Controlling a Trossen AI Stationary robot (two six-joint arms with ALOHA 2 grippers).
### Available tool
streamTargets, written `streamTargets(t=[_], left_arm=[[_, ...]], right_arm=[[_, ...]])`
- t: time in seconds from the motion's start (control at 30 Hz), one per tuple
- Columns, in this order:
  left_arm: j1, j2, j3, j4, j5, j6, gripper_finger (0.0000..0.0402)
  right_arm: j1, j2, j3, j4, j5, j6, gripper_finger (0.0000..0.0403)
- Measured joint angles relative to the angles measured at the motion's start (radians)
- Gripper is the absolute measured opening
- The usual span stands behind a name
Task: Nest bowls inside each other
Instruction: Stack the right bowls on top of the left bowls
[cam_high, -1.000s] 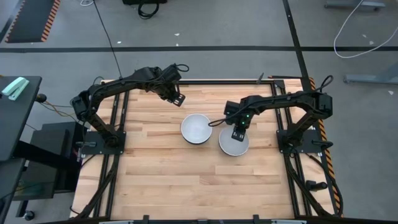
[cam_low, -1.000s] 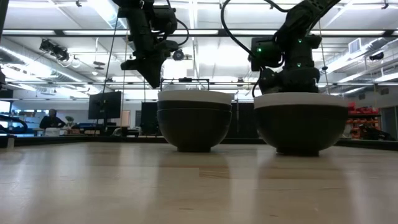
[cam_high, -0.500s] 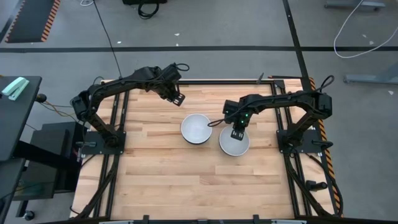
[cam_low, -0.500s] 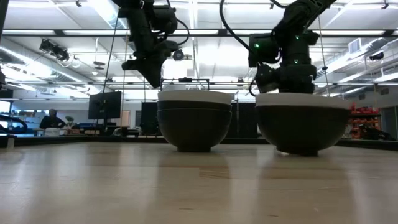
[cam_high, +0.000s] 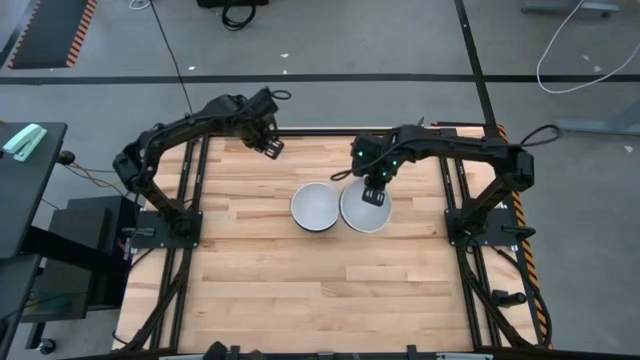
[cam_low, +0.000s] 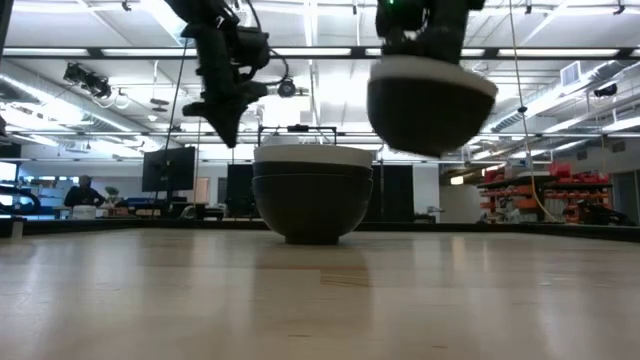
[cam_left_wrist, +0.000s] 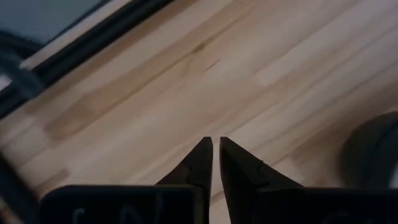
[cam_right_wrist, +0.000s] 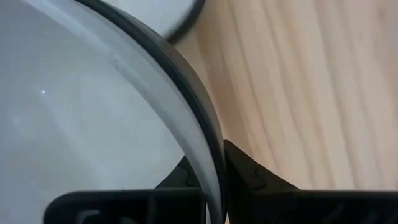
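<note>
A stack of bowls stands on its base at mid-table: a white bowl on top of two black ones. My right gripper is shut on a second pair, a white bowl inside a black one, held in the air just right of the stack. The stack's rim also shows in the right wrist view. My left gripper hangs shut above the table's far left part, touching nothing; in the low view it hangs left of the stack. My right gripper pinches the rim of the nested pair on its far side, one finger inside the white bowl and one outside the black wall. It comes from above, pointing down. The pair is lifted clear of the table and tilted.
Bare wooden tabletop stretches toward the near edge and to both sides of the bowls. A black metal frame borders the table. In the low view a person sits far off in the room.
My right gripper has risen, lifting the nested pair clear of the table and carrying it toward the far edge and left, close beside the stack; the pair now tilts. My left gripper has drawn back toward the table's far left corner.
</note>
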Motion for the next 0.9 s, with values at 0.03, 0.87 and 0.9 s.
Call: streamTargets(t=[0.03, 0.87, 0.9], left_arm=[[0.013, 0.0, 0.0, -0.021, 0.003, 0.008, 0.0033], [0.12, 0.0, -0.218, -0.103, 0.125, 0.057, 0.0027], [0.117, 0.0, -0.236, -0.1, 0.137, 0.051, 0.0028]], right_arm=[[-0.002, 0.0, 0.03, -0.014, 0.0, 0.0, 0.0024], [-0.029, 0.459, 0.692, -0.253, -0.065, -0.115, 0.0024], [-0.026, 0.479, 0.717, -0.257, -0.067, -0.116, 0.0024]])
